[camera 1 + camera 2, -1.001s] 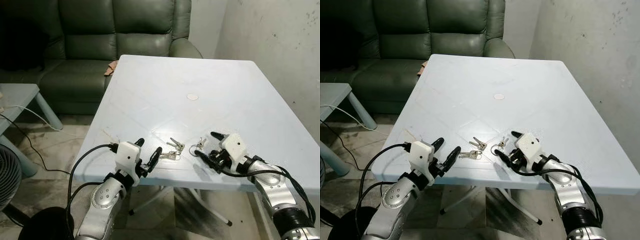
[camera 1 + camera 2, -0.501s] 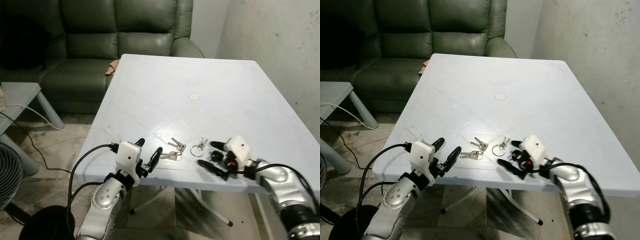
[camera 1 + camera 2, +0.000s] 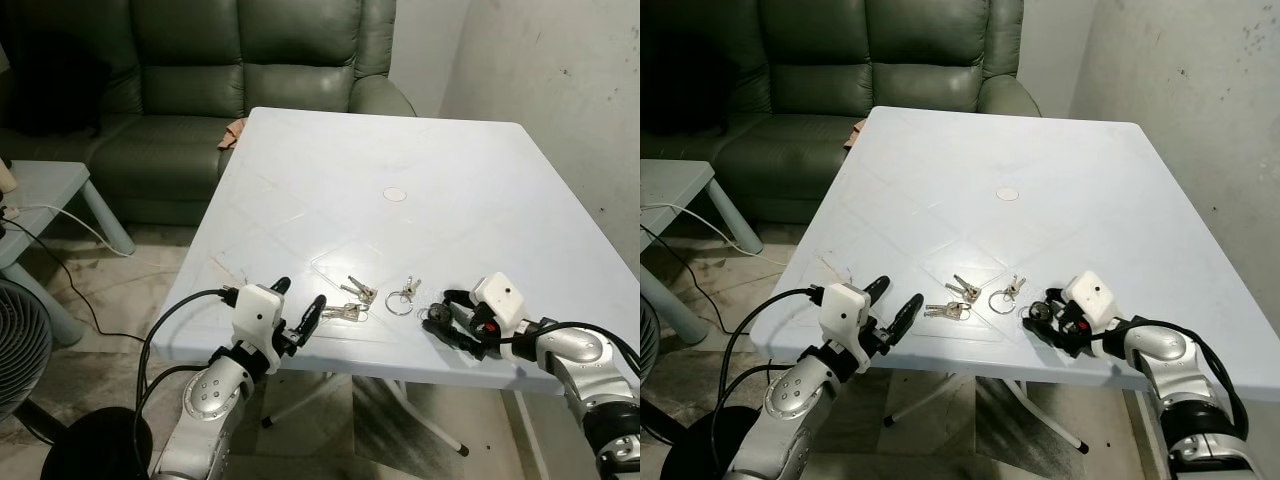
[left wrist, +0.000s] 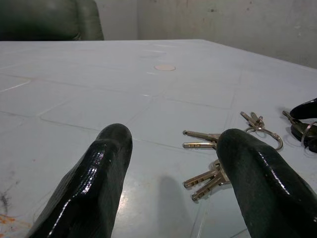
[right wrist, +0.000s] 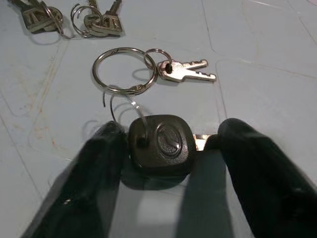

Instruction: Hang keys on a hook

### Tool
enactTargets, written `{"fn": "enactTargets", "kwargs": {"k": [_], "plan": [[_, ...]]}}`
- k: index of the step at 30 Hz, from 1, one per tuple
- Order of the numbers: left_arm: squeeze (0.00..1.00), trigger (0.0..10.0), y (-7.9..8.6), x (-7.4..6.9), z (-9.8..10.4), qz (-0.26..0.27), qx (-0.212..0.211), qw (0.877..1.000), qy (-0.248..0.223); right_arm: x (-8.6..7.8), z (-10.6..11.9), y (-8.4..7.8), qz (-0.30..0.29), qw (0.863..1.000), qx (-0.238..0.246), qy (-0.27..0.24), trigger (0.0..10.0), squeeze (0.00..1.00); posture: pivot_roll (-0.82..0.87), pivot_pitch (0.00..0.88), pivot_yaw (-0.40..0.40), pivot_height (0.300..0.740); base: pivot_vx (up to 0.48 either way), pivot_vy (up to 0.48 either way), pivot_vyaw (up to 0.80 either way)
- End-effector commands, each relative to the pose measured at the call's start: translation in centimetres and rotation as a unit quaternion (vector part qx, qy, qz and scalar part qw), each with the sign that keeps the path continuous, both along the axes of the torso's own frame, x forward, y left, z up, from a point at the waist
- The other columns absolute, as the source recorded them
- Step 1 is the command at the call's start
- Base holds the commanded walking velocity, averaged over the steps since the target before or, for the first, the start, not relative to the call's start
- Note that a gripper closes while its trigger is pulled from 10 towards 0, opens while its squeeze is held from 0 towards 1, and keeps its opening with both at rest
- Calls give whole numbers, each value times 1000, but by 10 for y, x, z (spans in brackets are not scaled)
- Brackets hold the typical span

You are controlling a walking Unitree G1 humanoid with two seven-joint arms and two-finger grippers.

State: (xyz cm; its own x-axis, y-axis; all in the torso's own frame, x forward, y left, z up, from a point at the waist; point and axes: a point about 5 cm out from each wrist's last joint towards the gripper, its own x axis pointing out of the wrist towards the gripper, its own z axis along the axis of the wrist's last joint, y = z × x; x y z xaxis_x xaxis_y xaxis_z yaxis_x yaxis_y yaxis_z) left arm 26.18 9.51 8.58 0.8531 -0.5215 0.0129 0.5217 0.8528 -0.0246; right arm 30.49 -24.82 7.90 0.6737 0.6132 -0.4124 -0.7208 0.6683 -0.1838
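Note:
Several keys lie near the front edge of the light blue table (image 3: 330, 170): two small bunches (image 3: 352, 290) (image 3: 340, 312), a large ring with two small keys, and a black-headed key (image 5: 161, 144) on its own thin ring. My right gripper (image 3: 452, 317) rests low on the table and is open. Its fingers (image 5: 99, 173) stand on either side of the black key head, close to it. My left gripper (image 3: 298, 298) hovers at the table's front edge, open and holding nothing, with the nearest key bunch (image 4: 210, 177) just beyond its fingertips.
A small white disc (image 3: 395, 195) lies mid-table. Behind the table stands a dark green sofa (image 3: 200, 90) with a brownish object (image 3: 233, 131) on its seat. A low side table (image 3: 45, 190), a cable (image 3: 60, 215) and a fan (image 3: 15, 350) are on the left. A bare wall (image 3: 560, 80) runs along the right.
My right gripper has drawn back to the right of the key ring and settled with its fingers around the black key head. The left arm has held still. The camera shifted slightly.

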Motion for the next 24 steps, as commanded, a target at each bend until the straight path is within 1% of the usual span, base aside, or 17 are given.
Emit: {"fn": "enactTargets", "kwargs": {"k": [1, 6, 9, 17, 18, 19, 22, 24], "plan": [[0, 10000, 0, -1, 3, -1, 2, 1000, -6, 2, 4, -3, 2, 1000, -3, -3, 0, 0, -109, 0, -10, 724, 0, 0, 0], [0, 10000, 0, -2, 3, -2, 3, 1000, -5, 3, 4, -1, 7, 1000, 4, -3, 0, 0, -108, 0, -11, 724, 0, 0, 0], [0, 10000, -1, -2, 2, -1, 5, 1000, -5, 3, 4, 1, 11, 1000, 16, 3, 0, 0, -107, 0, -13, 724, 0, 0, 0], [0, 10000, -1, -3, 2, -1, 6, 1000, -5, 3, 5, 0, 12, 1000, 14, -2, 0, 0, -107, 0, -13, 724, 0, 0, 0], [0, 10000, -1, -3, 2, -1, 6, 1000, -5, 4, 7, 1, 10, 999, 32, -2, 0, 0, -108, 0, -13, 724, 0, 0, 0], [0, 10000, -1, -2, 2, -1, 6, 1000, -5, 7, 11, 3, 7, 998, 63, -4, 0, 0, -108, 0, -13, 724, 0, 0, 0], [0, 10000, -1, -2, 2, -1, 5, 1000, -5, 9, 14, 4, 6, 997, 80, -7, 0, 0, -108, 0, -15, 724, 0, 0, 0], [0, 10000, -1, -2, 2, -1, 5, 1000, -5, 9, 15, 4, 7, 997, 82, -6, 0, 0, -108, 0, -15, 724, 0, 0, 0]]}}
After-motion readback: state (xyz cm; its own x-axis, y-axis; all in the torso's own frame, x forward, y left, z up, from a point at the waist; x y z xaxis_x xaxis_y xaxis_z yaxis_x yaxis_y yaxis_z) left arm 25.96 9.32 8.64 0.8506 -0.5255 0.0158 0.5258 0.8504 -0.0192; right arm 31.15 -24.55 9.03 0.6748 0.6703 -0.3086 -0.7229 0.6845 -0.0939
